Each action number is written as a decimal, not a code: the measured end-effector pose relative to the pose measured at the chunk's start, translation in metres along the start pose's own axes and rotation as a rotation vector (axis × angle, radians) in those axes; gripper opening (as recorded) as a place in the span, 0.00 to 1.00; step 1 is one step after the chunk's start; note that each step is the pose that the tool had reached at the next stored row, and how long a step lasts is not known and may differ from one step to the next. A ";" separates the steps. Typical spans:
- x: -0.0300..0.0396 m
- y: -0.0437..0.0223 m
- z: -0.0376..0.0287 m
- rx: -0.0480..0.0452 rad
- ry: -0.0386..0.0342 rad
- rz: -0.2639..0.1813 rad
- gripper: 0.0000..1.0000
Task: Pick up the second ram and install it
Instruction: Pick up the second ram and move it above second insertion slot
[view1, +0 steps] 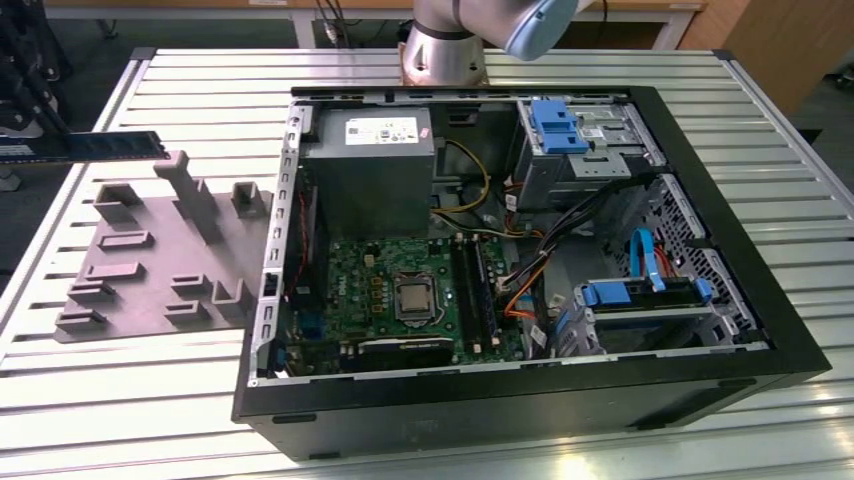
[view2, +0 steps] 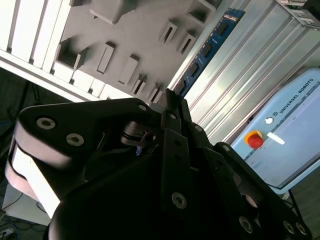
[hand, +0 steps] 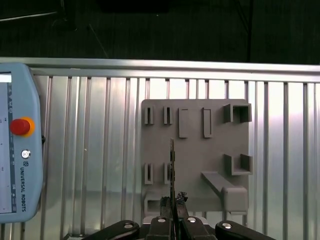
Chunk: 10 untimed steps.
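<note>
One second ram (view1: 94, 147) (hand: 172, 165) (view2: 205, 52), blue with dark chips, pinched partway along between fingers (hand: 164, 204) drawn narrow against its flat faces. Held roughly level and clear of everything, over the grey holder plate (view1: 147, 260) at the exterior view's left. Under the plate, the slatted metal desk (view1: 174, 400). Well apart, toward the exterior view's right, the open computer case (view1: 534, 395), with long black slot rails (view1: 470, 285) on its green motherboard (view1: 400, 265). Near the plate in both wrist views, a pale blue teach pendant (hand: 17, 145) lying on the desk.
</note>
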<state>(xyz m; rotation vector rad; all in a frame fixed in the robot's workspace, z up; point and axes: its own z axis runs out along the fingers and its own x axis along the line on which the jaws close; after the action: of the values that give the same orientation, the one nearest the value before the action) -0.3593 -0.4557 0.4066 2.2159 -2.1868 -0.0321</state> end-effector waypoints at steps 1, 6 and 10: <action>0.0000 -0.0009 0.0000 0.0000 0.0000 0.000 0.14; 0.0001 -0.0054 -0.0002 0.0000 -0.0001 0.000 0.14; 0.0001 -0.0088 -0.0003 -0.0001 0.0000 0.000 0.14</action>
<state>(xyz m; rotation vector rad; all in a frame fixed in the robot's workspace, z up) -0.3505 -0.4557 0.4066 2.2158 -2.1868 -0.0322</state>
